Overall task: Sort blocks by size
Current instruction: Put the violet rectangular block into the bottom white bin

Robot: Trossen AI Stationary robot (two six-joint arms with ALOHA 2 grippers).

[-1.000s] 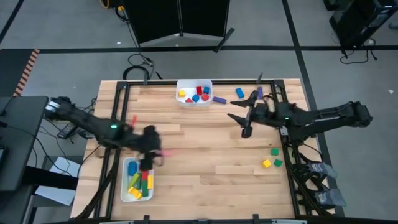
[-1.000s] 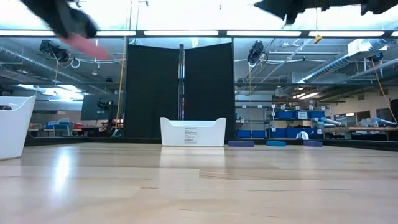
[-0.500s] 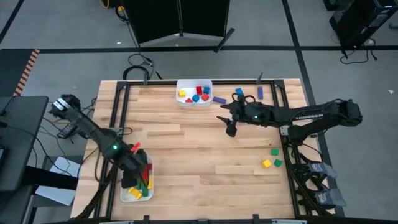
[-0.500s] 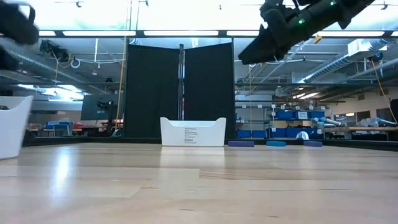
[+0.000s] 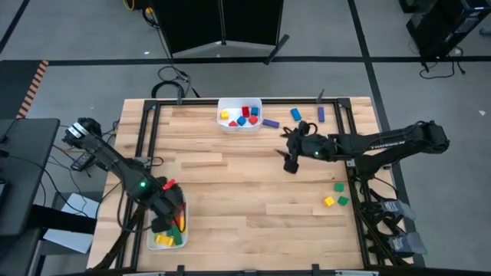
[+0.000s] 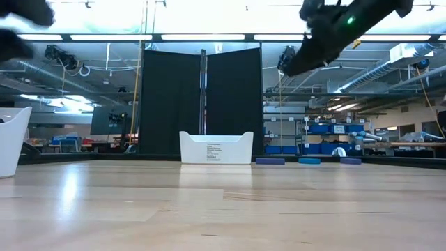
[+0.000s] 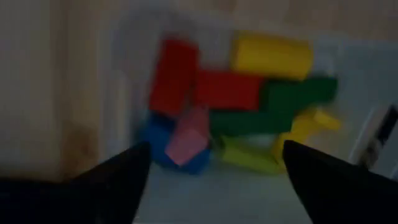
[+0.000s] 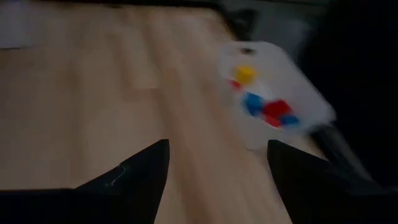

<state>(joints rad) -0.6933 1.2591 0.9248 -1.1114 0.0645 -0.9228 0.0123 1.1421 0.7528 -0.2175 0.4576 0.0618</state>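
From above, the left gripper [image 5: 163, 217], fingers spread wide and holding nothing, is hovering over the near white tray [image 5: 166, 244] of long blocks [image 5: 176, 225]. The right gripper [image 5: 291, 159], also wide, is hanging above bare wooden table [image 5: 245, 192] near the far tray [image 5: 239, 125] of small cubes [image 5: 244, 116]. At table level, a warehouse-like room is showing behind a black screen [image 6: 201, 101]. Through the left wrist, a pink block [image 7: 188, 138] is lying among red [image 7: 174, 73], green and yellow bars.

A wooden table [image 5: 245, 184] carries two white trays: one [image 5: 240, 115] at its far edge, another [image 5: 166, 238] at the near left corner. Loose blocks lie on the bare wood: purple [image 5: 271, 123] and blue [image 5: 295, 114] near the far tray, green [image 5: 338, 187] and yellow [image 5: 329, 202] toward the right edge.
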